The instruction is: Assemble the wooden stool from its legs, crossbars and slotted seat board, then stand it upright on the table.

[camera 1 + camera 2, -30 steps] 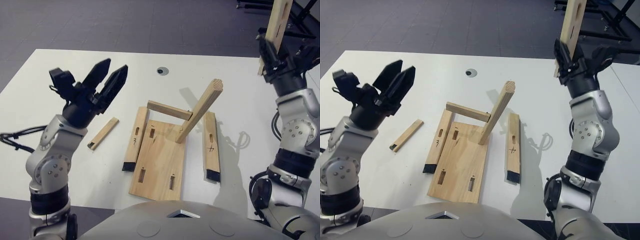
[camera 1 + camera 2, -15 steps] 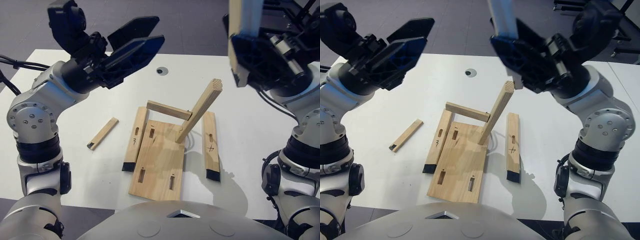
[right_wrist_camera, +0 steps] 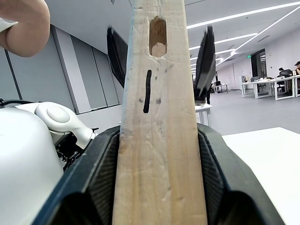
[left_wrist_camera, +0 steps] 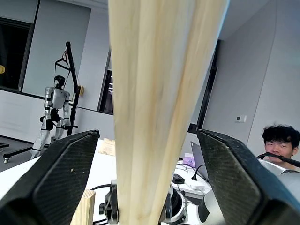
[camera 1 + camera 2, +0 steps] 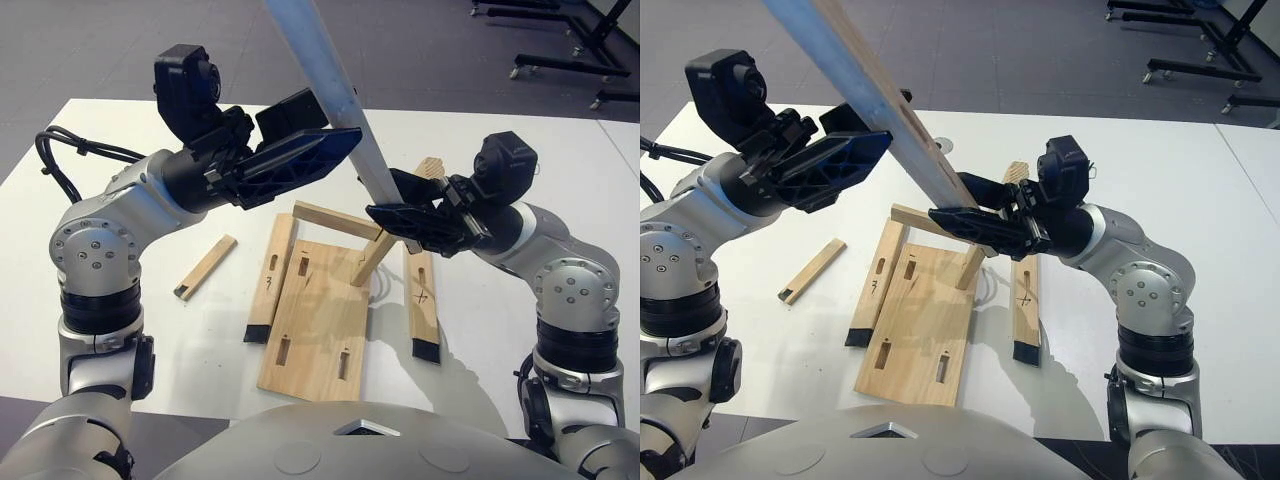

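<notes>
The right gripper (image 5: 388, 200) hangs over the middle of the white counter (image 5: 180, 340). Its jaws are closed tight on the low end of a long wooden leg (image 5: 320, 60), which slants up and away to the robot's left. The leg has a slot (image 3: 158, 35) cut in it.

The left gripper (image 5: 338, 115) is higher up the same leg. Its jaws are wide open, one finger (image 4: 61, 178) on each side of the wood – they seem not to touch it, with a gap on both sides.

Below, the slotted seat board (image 5: 320, 330) lies flat on the counter. One leg (image 5: 368, 262) stands tilted in the board, with a crossbar (image 5: 335, 220) joined to it. Two more legs lie flat – one (image 5: 272, 270) just left of the board, one (image 5: 422, 300) just right. A short crossbar (image 5: 205, 267) lies apart, farther left
</notes>
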`<state>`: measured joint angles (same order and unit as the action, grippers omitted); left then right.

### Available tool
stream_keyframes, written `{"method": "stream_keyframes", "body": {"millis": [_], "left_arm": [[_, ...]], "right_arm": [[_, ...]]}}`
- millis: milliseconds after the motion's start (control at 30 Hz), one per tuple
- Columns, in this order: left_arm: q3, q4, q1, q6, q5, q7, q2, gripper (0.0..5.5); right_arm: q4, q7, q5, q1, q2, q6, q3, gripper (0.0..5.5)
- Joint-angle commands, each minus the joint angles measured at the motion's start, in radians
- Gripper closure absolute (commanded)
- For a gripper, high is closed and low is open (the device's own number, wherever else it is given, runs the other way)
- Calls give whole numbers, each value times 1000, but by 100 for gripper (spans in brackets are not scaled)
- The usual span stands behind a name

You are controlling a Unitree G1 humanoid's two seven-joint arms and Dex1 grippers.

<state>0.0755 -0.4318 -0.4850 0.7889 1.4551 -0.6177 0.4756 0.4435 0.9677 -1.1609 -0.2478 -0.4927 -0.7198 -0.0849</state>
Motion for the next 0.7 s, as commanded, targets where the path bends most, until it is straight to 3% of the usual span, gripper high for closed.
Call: {"method": "stream_keyframes", "body": {"millis": [33, 300, 633, 700], "left_arm": [[-11, 4, 9, 25, 19, 24, -14, 166], [-22, 2, 16, 48, -5, 51, -13, 166], [22, 19, 11, 17, 48, 91, -56, 324], [25, 11, 12, 18, 64, 102, -66, 329]], "right_arm": [[-8, 33, 60, 18, -16, 21, 25, 348], [-14, 41, 93, 29, -4, 34, 25, 348], [-42, 72, 112, 19, -34, 23, 17, 348], [-51, 83, 132, 20, -42, 28, 27, 348]]}}
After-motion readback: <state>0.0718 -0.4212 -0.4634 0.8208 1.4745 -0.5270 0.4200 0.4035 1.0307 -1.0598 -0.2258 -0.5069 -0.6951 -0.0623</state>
